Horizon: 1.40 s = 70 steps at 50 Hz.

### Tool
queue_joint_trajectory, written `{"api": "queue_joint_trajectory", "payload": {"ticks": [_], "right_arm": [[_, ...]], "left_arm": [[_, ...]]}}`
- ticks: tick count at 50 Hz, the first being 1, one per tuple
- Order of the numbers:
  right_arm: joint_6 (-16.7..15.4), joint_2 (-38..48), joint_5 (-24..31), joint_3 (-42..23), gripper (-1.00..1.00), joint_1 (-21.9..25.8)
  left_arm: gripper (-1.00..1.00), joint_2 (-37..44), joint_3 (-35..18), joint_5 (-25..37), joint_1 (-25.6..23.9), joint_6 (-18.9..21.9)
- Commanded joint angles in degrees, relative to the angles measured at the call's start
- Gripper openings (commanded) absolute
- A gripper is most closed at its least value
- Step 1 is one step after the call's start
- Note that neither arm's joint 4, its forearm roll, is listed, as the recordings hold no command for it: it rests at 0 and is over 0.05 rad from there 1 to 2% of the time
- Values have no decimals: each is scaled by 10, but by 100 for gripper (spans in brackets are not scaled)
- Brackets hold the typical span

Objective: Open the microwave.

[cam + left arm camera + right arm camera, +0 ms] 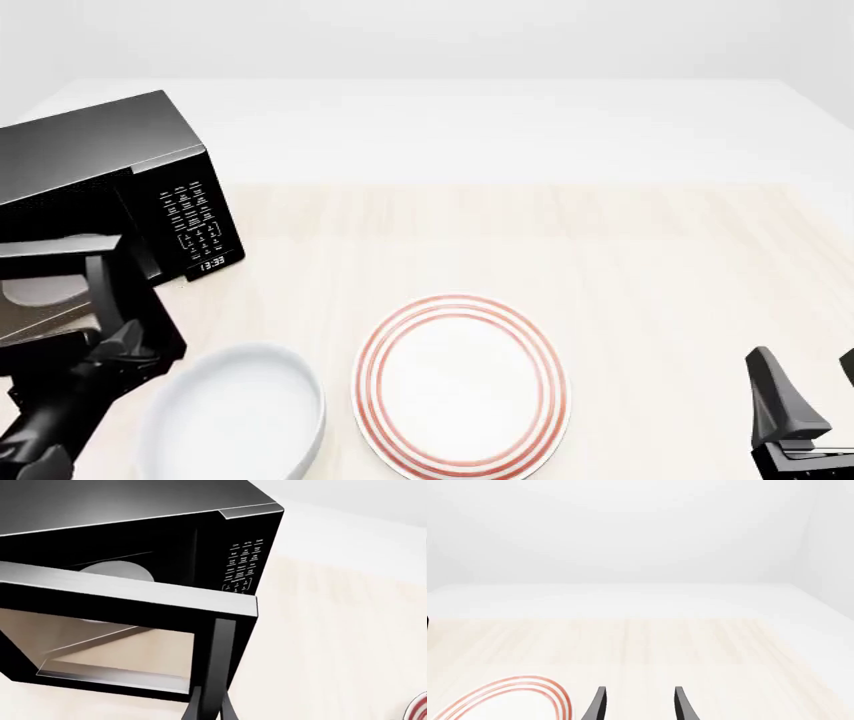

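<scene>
The glossy black microwave (100, 165) stands at the far left of the table. Its windowed door (60, 300) is swung partly open toward me. The white turntable (117, 571) shows inside the cavity. The keypad (194, 222) and clock display (211, 264) face front. My left gripper (123, 345) is shut on the vertical black handle (223, 650) at the door's free edge, and its fingers (193, 707) show on either side of the handle's lower end. My right gripper (807, 395) is open and empty, low at the right front of the table, far from the microwave.
A white bowl (234, 415) sits just right of my left arm, close to the open door. A white plate with red rings (461, 385) lies at the front middle, and its edge shows in the right wrist view (527, 687).
</scene>
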Motion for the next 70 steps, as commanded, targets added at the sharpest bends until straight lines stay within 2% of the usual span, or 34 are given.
{"api": "queue_joint_trajectory", "payload": {"ticks": [1, 15, 47, 48, 70], "right_arm": [[0, 0, 0, 0, 100, 0], [0, 0, 0, 0, 100, 0], [0, 0, 0, 0, 100, 0], [0, 0, 0, 0, 100, 0], [0, 0, 0, 0, 100, 0]], "left_arm": [[-100, -38, -8, -90, -20, -14], [-100, -21, 5, -120, -20, -17], [-100, -5, 2, -123, -15, -25], [100, -4, 2, -124, -15, -24], [100, -6, 1, -120, -6, -30]]}}
